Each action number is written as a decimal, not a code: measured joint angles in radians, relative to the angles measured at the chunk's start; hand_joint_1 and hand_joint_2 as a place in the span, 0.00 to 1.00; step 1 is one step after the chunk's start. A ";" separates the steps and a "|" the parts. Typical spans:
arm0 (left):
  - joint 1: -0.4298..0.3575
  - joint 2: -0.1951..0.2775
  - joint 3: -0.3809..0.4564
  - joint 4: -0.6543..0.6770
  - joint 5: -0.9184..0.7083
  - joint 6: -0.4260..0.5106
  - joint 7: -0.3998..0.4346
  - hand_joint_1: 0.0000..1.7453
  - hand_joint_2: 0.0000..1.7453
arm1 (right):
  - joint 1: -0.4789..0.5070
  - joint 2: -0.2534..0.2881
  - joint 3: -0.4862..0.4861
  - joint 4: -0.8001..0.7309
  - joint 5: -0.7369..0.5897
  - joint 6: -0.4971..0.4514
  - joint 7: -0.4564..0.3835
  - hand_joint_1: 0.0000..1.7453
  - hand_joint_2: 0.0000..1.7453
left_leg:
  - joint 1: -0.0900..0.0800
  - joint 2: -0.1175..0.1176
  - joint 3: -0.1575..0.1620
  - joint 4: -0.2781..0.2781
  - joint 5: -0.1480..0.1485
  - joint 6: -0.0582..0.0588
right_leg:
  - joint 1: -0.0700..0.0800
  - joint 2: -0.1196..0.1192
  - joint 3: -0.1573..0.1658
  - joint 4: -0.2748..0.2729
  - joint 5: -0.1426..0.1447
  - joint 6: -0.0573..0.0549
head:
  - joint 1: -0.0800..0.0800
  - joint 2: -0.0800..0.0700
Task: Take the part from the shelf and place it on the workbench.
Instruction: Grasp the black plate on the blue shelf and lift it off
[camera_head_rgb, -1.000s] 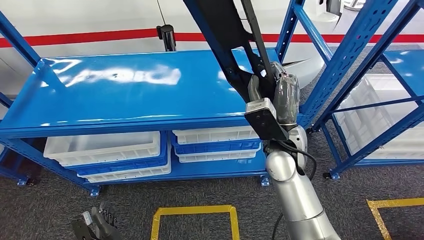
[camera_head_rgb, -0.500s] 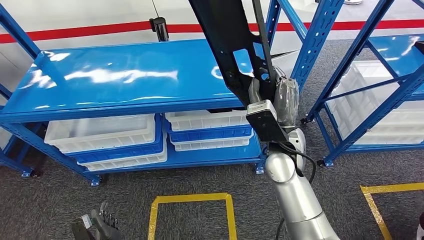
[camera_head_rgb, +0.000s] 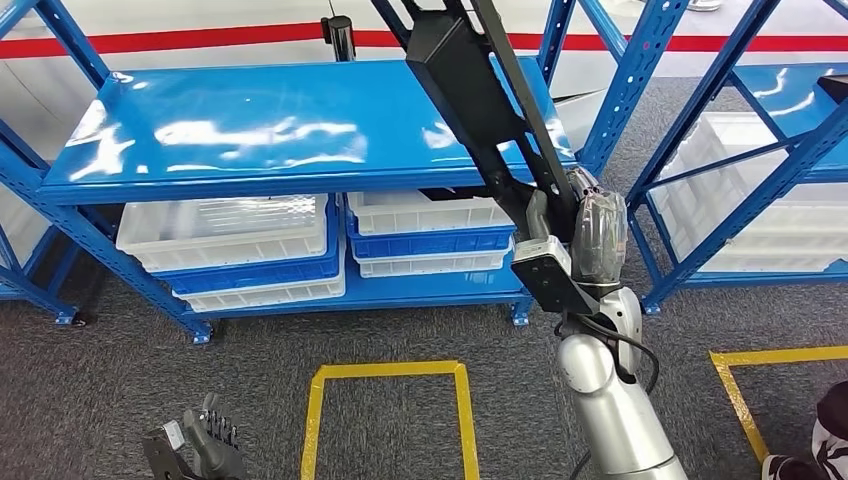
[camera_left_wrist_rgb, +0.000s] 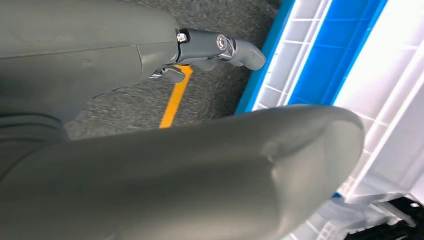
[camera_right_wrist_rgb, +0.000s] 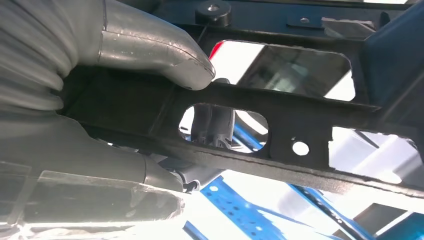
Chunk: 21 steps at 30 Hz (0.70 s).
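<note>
- Risk of a knock: long black metal part (camera_head_rgb: 470, 90) held aloft at a steep tilt, upper end running out of the head view between the blue uprights (camera_head_rgb: 600, 95); a swing or turn could strike a post or the edge of the blue shelf top (camera_head_rgb: 250, 130).
- Risk of twisting in the grasp: right hand (camera_head_rgb: 575, 225) grips near the lower end only, so most of the length overhangs above; a jolt could lever the part round or out of the fingers.
- Risk of a hard landing: shelf top glossy and bare, so a part dropped on one end could skid toward the edge, above the white and blue bins (camera_head_rgb: 240, 245) on the lower shelf.
- Right hand fingers: closed tight around a flat bar of the part (camera_right_wrist_rgb: 280, 120), thumb (camera_right_wrist_rgb: 150, 47) pressing on one face, darker fingers (camera_right_wrist_rgb: 215, 122) showing through a cut-out from the other side.
- Left hand (camera_head_rgb: 200, 445): low beside the body above the grey carpet, holding nothing; fingers (camera_left_wrist_rgb: 220, 45) look loosely extended, though exact spread cannot be told.
- Part not yet on the bench: held in the air near the shelf's right front corner, not yet ready for lowering.
</note>
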 joint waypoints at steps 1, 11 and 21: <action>0.000 -0.001 -0.002 -0.001 -0.001 -0.003 0.000 0.00 0.00 | 0.005 -0.003 -0.001 -0.007 0.011 -0.001 0.005 1.00 1.00 | 0.000 0.000 -0.016 0.006 0.010 -0.006 | -0.003 0.000 0.051 -0.058 0.013 0.007 | 0.000 0.000; -0.005 -0.006 -0.049 -0.014 0.005 -0.001 0.000 0.00 0.00 | 0.081 -0.033 -0.016 -0.089 0.032 -0.019 0.015 1.00 1.00 | 0.017 -0.004 -0.113 0.202 -0.129 -0.062 | 0.000 -0.003 0.145 -0.268 0.029 -0.068 | -0.009 0.000; -0.045 -0.004 -0.116 -0.029 0.019 -0.037 -0.002 0.00 0.00 | 0.146 -0.059 -0.061 -0.148 0.054 -0.046 0.015 1.00 1.00 | -0.001 -0.016 0.111 0.038 -0.122 -0.021 | 0.002 -0.005 0.074 -0.267 0.105 -0.023 | -0.007 0.000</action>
